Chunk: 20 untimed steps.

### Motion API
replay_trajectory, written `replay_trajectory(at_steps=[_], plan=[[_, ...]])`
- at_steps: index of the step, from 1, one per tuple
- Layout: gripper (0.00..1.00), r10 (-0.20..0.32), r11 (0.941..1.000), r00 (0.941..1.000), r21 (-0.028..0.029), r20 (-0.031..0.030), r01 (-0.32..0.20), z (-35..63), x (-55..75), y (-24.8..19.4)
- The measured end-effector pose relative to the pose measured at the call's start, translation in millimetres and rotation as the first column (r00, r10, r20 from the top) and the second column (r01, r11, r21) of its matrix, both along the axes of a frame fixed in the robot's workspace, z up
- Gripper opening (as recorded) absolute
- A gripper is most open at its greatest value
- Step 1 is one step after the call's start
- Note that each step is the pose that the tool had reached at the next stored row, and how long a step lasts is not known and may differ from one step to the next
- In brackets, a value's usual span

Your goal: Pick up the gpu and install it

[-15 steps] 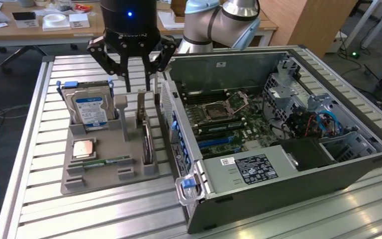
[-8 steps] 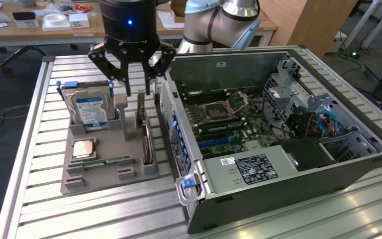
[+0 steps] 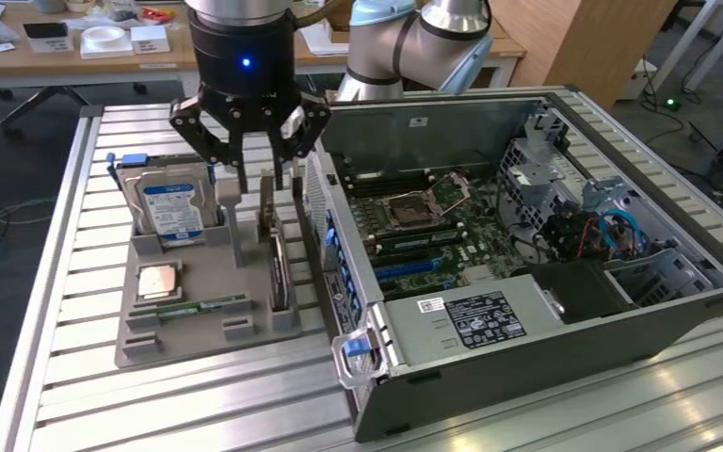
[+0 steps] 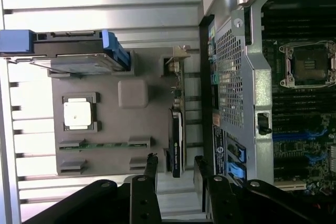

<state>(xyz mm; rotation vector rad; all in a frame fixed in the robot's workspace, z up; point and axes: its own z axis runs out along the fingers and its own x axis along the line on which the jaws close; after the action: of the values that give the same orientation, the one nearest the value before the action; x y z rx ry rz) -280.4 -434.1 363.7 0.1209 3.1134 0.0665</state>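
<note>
The arm (image 3: pixel 244 42) is seen coming down from the 12 o'clock edge of the exterior view. Its black wrist section is held upright and the gripper (image 3: pixel 261 184) is pointed straight down over the grey tray (image 3: pixel 199 330). The jaws are partly open and nothing is held between them.

The gpu (image 3: pixel 279 268) is stood on its long edge in a slot along the tray side nearest the computer case (image 3: pixel 563 320). On the exterior view's clock face the card is found at about 6 o'clock from the gripper and at 9 o'clock from the case. How far the fingertips are held above the card cannot be told.

In the wrist view the gripper (image 4: pixel 177 174) is lined up with the card. The gpu (image 4: pixel 177 129) is seen in the gap between the two dark fingers (image 4: pixel 151 169), with clear space left on either side, so no contact is shown. The black cooler and thin green board are seen edge-on, with the silver bracket at the end nearer the hard drive (image 4: pixel 79 56).

In the exterior view the hard drive (image 3: pixel 170 207) is placed at 10 o'clock from the gpu, a processor chip (image 3: pixel 161 281) at 9 o'clock and a memory stick (image 3: pixel 199 306) at 8 o'clock, all seated in the tray. The case is laid open on the slatted metal table (image 3: pixel 60 282), and its motherboard (image 3: pixel 425 226) is exposed.
</note>
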Motion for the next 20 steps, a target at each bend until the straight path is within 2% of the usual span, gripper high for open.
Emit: replay_trajectory(at_steps=[20], plan=[[0.42, 0.000, 1.0000, 1.0000, 0.0000, 0.0000, 0.000, -36.4, -0.8, 0.0]])
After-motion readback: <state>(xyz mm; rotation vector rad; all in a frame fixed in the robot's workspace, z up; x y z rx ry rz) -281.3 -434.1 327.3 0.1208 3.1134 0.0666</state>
